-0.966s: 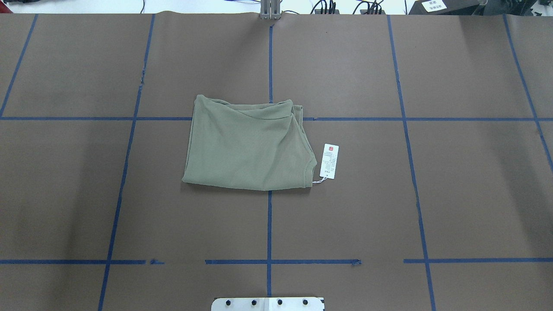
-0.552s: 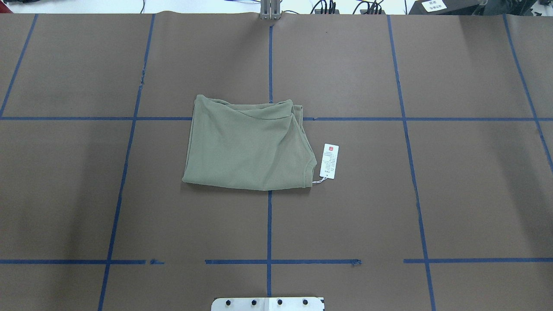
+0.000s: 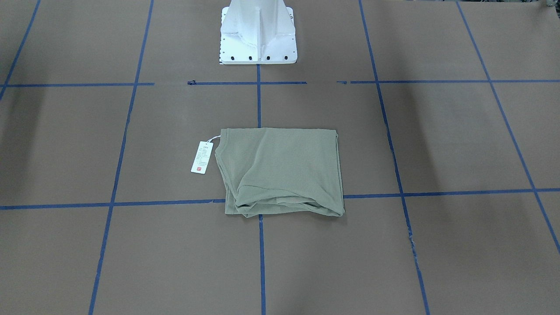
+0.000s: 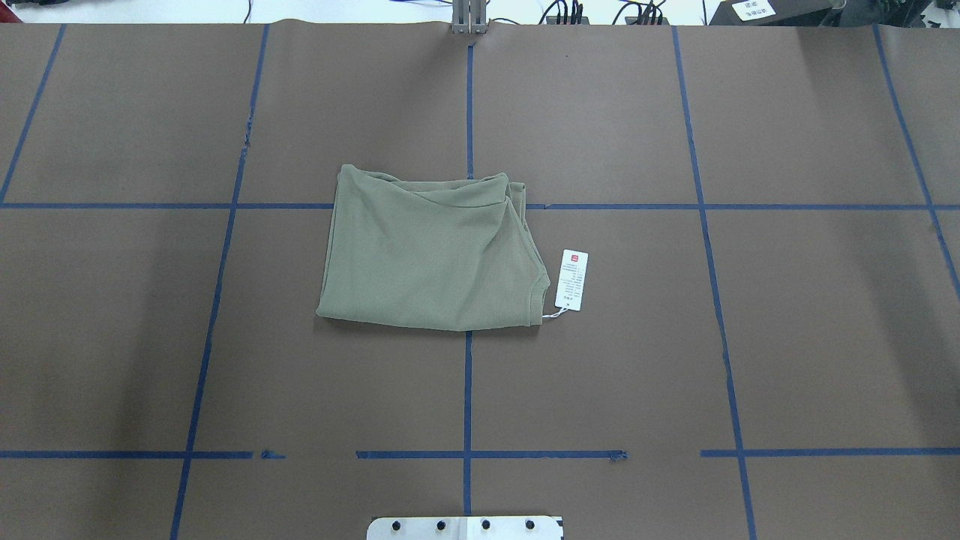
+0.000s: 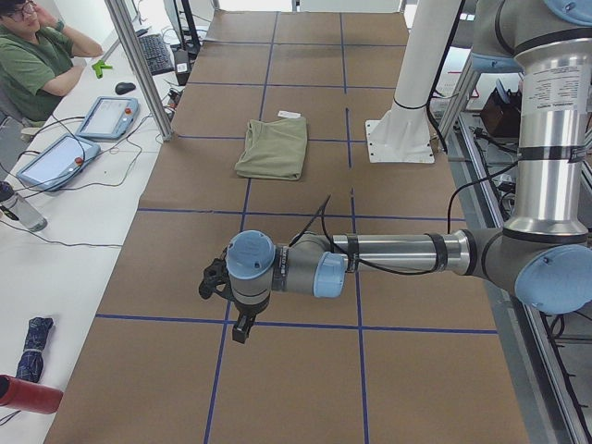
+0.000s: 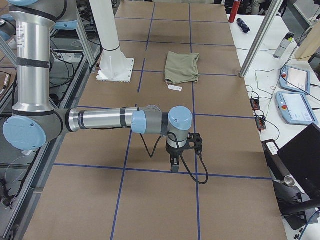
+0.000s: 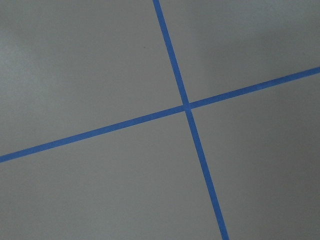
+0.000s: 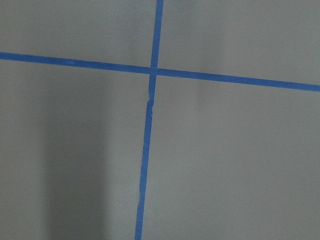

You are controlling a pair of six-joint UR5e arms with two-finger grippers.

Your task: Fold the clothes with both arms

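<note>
overhead view, last second to now | change: none visible in shape or position | shirt (image 4: 431, 251): outline and folds match | tag (image 4: 571, 280): same spot beside its right edge

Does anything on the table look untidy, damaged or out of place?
Only small things. The shirt lies folded, but its hang tag sticks out beside its right edge, and its edge away from the robot shows uneven, rumpled layers. The tape line nearest the robot has gaps.
</note>
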